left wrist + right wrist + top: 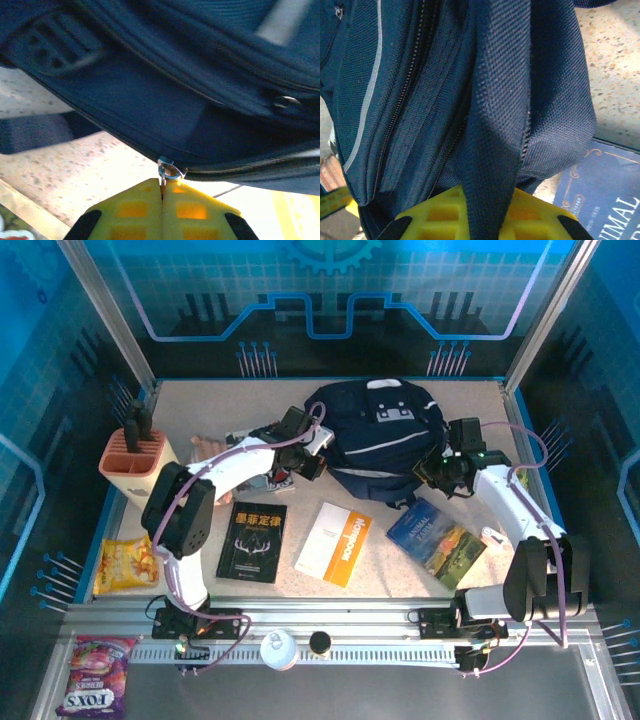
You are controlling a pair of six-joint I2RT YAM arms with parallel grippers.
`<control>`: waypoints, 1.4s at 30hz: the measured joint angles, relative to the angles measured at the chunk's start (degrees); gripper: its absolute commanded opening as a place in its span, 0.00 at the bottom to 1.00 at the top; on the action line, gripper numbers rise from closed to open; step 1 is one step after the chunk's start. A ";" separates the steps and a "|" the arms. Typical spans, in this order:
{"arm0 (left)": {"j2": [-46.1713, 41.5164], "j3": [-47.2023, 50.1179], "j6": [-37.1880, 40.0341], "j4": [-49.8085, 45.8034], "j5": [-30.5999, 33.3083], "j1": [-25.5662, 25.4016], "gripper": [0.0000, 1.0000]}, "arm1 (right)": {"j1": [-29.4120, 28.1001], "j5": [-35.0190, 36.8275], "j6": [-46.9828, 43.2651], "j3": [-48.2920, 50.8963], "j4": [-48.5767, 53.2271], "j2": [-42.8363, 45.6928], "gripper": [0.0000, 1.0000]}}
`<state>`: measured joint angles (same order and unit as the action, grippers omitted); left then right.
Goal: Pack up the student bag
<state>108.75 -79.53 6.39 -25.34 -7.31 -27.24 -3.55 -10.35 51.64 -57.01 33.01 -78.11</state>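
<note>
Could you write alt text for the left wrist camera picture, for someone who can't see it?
The left gripper, its yellow fingers pressed together, pinches the metal zipper pull of the navy student bag, above a speckled table.

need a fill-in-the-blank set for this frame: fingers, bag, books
1. The left fingers are shut on the backpack's ___ pull.
2. The right fingers grip the backpack on its ___ side, near the blue book.
3. The middle book, between the black book and the blue book, is white and ___.
Missing: zipper; right; orange.
</note>
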 measured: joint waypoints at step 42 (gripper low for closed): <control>-21.00 13.62 -26.38 5.38 -1.51 7.13 0.97 | -7.78 1.03 -7.87 -9.01 -7.21 -13.18 0.78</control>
<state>87.74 -65.91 -19.99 -19.97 -8.82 -20.12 -11.33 -9.32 43.77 -66.02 25.80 -91.29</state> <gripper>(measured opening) 0.945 0.757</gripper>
